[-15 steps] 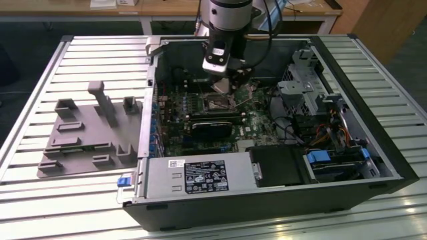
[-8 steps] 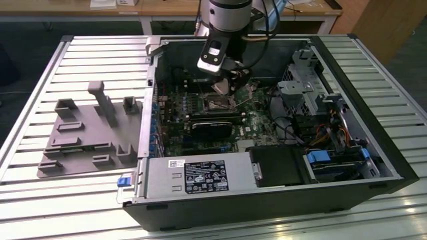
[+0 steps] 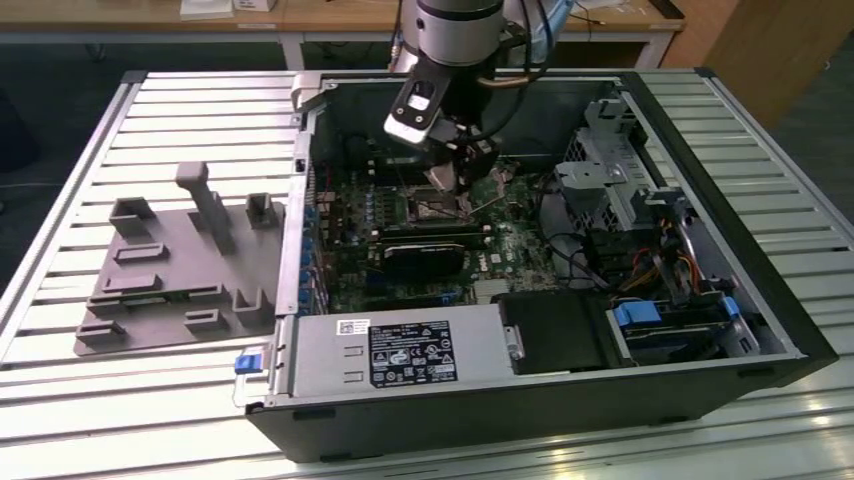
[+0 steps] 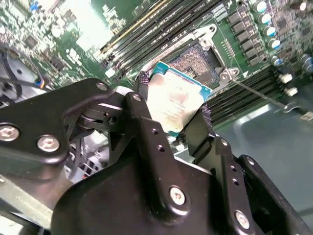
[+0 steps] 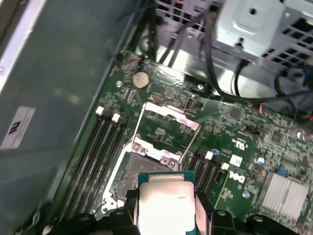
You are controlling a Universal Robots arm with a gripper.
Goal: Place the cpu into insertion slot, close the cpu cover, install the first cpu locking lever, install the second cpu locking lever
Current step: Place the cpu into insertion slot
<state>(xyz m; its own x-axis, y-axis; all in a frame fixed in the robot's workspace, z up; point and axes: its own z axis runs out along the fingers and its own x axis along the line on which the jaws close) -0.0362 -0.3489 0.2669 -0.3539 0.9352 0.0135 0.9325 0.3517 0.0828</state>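
My gripper [image 4: 172,128] is shut on the cpu [image 4: 175,100], a flat square chip with a silver top and green edge, pinched by two opposite sides between the black fingers [image 4: 143,117]. In the first wrist view the cpu [image 5: 161,203] hangs tilted just above the insertion slot [image 5: 128,172], partly covering it. The slot's glinting contact grid [image 4: 198,59] lies bare beside the chip. The cpu cover [image 5: 168,113] is flipped open and leans back from the slot. A thin locking lever [image 4: 254,93] sticks out beside the socket. In the exterior view the gripper [image 3: 451,178] reaches down inside the case over the slot [image 3: 430,207].
Long memory slots [image 5: 98,152] run on both sides of the socket. A black block [image 3: 427,255] lies next to the socket, the power supply [image 3: 400,350] at the case's near wall, and a drive cage [image 3: 614,190] on the exterior view's right. A grey fixture plate [image 3: 174,270] lies outside the case.
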